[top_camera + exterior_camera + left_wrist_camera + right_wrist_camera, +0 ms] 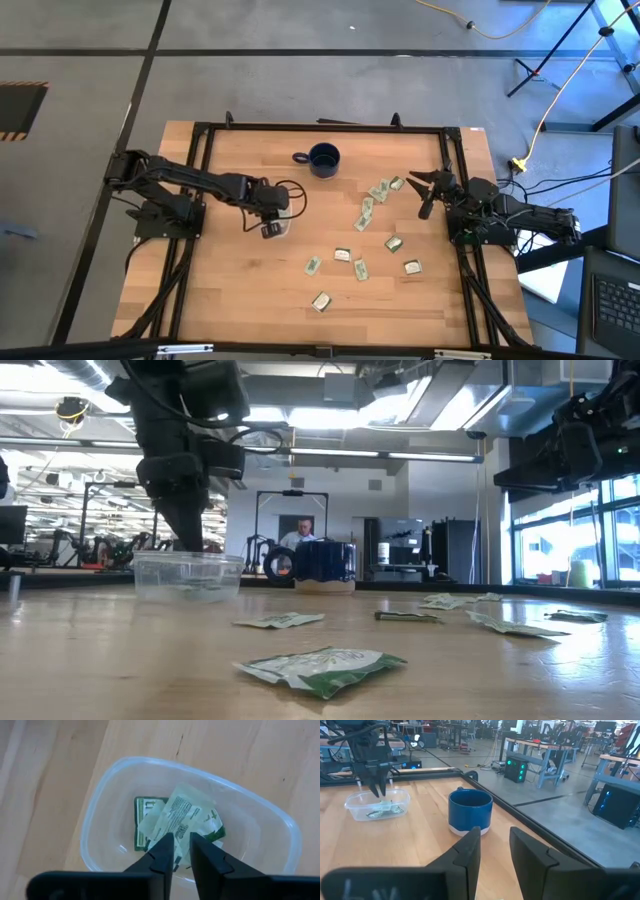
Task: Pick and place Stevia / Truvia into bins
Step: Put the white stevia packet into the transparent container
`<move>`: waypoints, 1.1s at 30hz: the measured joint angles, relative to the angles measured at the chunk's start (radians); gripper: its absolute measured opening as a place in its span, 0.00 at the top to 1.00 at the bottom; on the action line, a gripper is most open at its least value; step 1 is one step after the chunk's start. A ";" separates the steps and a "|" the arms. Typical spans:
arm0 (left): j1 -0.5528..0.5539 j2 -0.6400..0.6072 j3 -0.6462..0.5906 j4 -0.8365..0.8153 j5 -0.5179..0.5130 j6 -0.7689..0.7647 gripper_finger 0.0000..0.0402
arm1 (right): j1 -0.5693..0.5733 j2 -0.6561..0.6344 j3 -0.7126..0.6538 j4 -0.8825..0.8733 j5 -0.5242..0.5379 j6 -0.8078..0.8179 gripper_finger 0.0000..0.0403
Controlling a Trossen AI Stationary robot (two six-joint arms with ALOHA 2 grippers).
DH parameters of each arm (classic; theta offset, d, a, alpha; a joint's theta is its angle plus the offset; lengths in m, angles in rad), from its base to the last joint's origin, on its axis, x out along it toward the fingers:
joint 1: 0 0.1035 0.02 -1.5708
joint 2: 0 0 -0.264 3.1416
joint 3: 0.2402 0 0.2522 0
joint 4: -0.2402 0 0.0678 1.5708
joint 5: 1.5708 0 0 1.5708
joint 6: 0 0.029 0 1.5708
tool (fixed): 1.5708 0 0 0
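We see a shallow tub (95,827) of clear, thin plastic, rounded-rectangular with a soft rolled rim, sitting on the left half of the table (230,290). Inside it lie a few flat paper sachets (187,817), pale green and white with fine print, slightly crumpled and overlapping one another. The left gripper (181,854) hangs directly over the tub; its two dark, tapered fingers stand a narrow gap apart, and nothing is pinched between them. The uppermost sachet lies just beyond the tips, and we cannot tell whether they touch it.

More sachets (367,210) are scattered across the right and near-middle parts of the table, well apart from the tub, each lying flat. In the low view the nearest one (322,666) looks wrinkled and puffed at its edges. A dark blue glazed mug (324,160), cylindrical with a handle, stands at the far middle of the table.

The right gripper (494,851) waits at the right edge, above the wood; its blocky dark fingers are moderately parted and empty.

The tabletop is pale butcher-block wood with long planks and visible grain, framed by black metal rails. Around it lies grey concrete floor with dark seams, a yellow cable and a stand's legs at the far right. Beyond the table we see an open workshop with benches, lit equipment and ceiling ducts, and a person (301,532) seated far back.
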 joint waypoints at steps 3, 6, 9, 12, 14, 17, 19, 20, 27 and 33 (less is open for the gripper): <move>-0.006 0.000 0.038 0.012 0.013 0.022 0.82 | 0.000 0.000 0.000 0.000 0.000 0.000 0.73; -0.042 0.000 0.070 0.135 0.084 0.102 0.81 | 0.000 0.000 0.000 0.000 0.000 0.011 0.73; -0.089 0.002 0.075 0.303 0.173 0.195 0.81 | 0.000 0.000 0.000 0.000 0.000 0.012 0.73; -0.140 0.028 0.075 0.410 0.183 0.269 0.80 | 0.000 0.000 0.000 0.000 0.000 0.020 0.73; -0.174 0.057 0.078 0.448 0.167 0.304 0.80 | 0.000 0.000 0.000 0.000 0.000 0.020 0.73; -0.221 0.124 0.112 0.433 0.134 0.298 0.78 | 0.000 0.000 0.000 0.000 0.000 0.014 0.73; -0.247 0.183 0.160 0.415 0.123 0.285 0.78 | 0.000 0.000 0.000 0.000 0.000 0.006 0.73; -0.260 0.213 0.189 0.392 0.118 0.282 0.78 | 0.000 0.000 0.000 0.000 0.000 -0.007 0.73; -0.318 0.427 0.424 0.149 0.089 0.252 0.80 | 0.000 0.000 0.000 0.000 0.000 -0.017 0.73; -0.345 0.530 0.527 0.078 0.082 0.248 0.81 | 0.000 0.000 0.000 0.000 0.000 -0.016 0.73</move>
